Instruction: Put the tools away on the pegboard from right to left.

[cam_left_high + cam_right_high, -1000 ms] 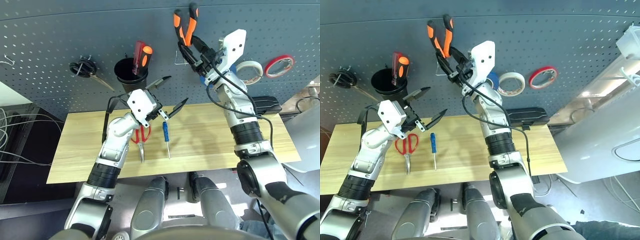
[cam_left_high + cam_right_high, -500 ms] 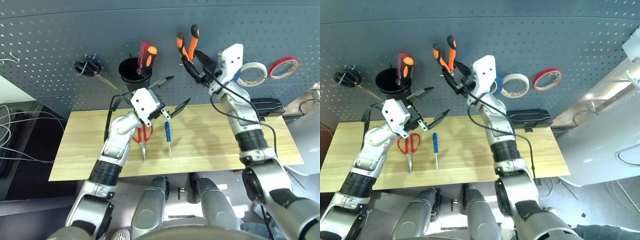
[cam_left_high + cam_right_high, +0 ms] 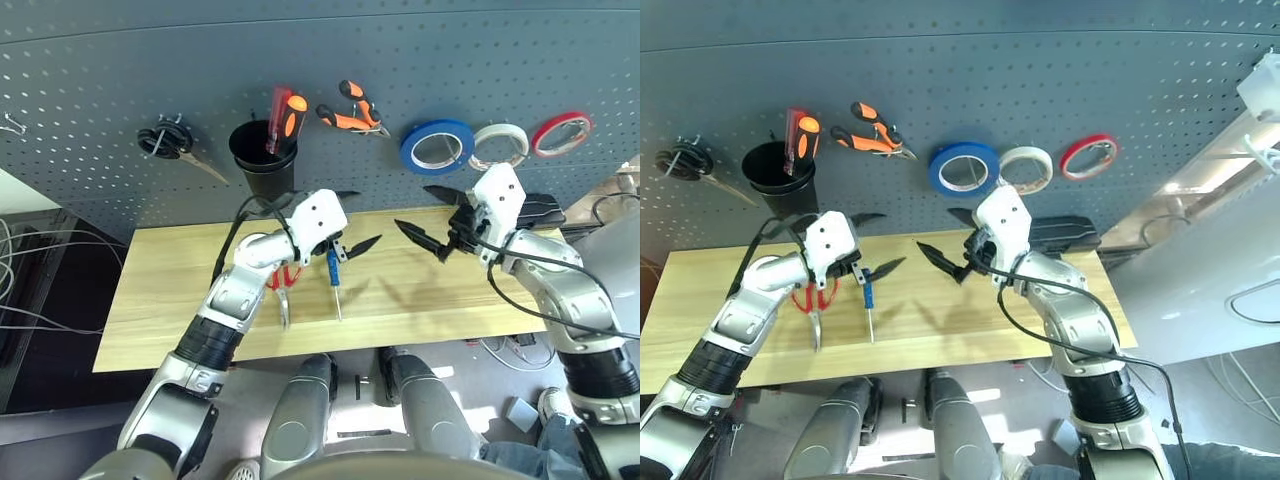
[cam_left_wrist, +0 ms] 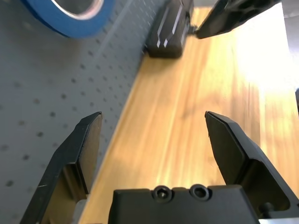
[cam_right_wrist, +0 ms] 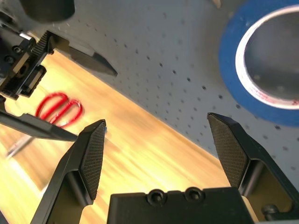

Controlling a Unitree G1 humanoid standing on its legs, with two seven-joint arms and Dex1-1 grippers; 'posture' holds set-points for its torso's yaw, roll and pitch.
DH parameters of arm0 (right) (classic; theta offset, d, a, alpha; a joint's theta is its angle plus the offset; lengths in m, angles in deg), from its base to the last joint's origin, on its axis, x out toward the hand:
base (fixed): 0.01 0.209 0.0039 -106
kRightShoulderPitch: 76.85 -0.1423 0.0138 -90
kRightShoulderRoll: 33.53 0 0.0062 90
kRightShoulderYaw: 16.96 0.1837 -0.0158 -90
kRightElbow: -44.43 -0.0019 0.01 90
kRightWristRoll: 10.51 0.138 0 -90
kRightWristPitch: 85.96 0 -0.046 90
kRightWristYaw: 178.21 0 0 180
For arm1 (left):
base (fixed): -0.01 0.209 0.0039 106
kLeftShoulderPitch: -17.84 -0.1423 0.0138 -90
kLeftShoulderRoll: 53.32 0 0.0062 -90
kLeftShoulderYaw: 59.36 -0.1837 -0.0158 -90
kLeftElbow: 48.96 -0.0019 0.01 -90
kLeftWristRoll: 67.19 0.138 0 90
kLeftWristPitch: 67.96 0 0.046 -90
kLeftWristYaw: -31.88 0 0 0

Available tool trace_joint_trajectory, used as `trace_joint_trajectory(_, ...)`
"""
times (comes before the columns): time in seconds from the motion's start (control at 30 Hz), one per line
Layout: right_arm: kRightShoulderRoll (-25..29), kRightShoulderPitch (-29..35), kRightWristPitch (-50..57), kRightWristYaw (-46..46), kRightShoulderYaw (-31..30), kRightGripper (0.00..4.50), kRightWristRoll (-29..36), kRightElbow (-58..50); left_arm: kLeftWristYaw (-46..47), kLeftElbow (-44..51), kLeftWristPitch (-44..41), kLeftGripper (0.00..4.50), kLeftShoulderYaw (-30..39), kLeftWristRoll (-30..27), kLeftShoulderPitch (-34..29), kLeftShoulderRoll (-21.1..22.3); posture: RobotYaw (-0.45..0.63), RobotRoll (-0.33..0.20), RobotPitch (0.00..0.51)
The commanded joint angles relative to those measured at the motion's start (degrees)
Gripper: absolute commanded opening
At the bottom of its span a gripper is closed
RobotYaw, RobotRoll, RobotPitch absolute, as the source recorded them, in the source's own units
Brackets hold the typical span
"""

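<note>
The pegboard fills the back. On it the wide blue tape roll hangs on a hook, and the orange-and-black pliers hang to its left. The blue-handled screwdriver and the red-handled scissors lie on the wooden table. My left gripper is open well above the screwdriver's handle, holding nothing. Over the table's right half, below the blue tape, my right gripper is open and empty. The right wrist view shows the blue tape and the scissors.
A black cup on the board holds a red and an orange screwdriver. Black scissors hang at the far left. White tape and red tape hang right of the blue roll. A black box sits at the table's back right.
My right gripper opened and let go of the pliers, which now hang on the board, then dropped to above the table. My left gripper lowered toward the blue screwdriver.
</note>
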Motion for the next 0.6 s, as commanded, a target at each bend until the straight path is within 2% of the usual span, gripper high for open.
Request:
trace_joint_trajectory(0.03,-0.4,2.1,6.5,-0.6,-2.2,4.48,0.6,4.2,1.7,-4.6,-3.5,4.50,-1.9,3.6,1.1,-0.8,-0.06,0.000,0.213)
trace_joint_trajectory(0.23,-4.3,1.0,17.8,2.5,0.6,4.48,3.9,11.3,6.6,-10.6,-12.2,4.50,-1.5,6.4,3.6,-4.3,-0.06,0.000,0.218)
trace_joint_trajectory(0.43,-5.1,0.1,18.5,3.1,0.0,4.48,3.0,12.8,10.7,-14.2,-18.8,4.50,-1.4,8.4,3.9,-6.7,-0.06,0.000,0.224)
trace_joint_trajectory(0.6,-5.4,-1.0,17.9,3.1,-0.7,4.48,2.1,13.7,13.6,-16.8,-26.2,4.50,0.3,7.8,2.9,-8.8,-0.05,0.000,0.228)
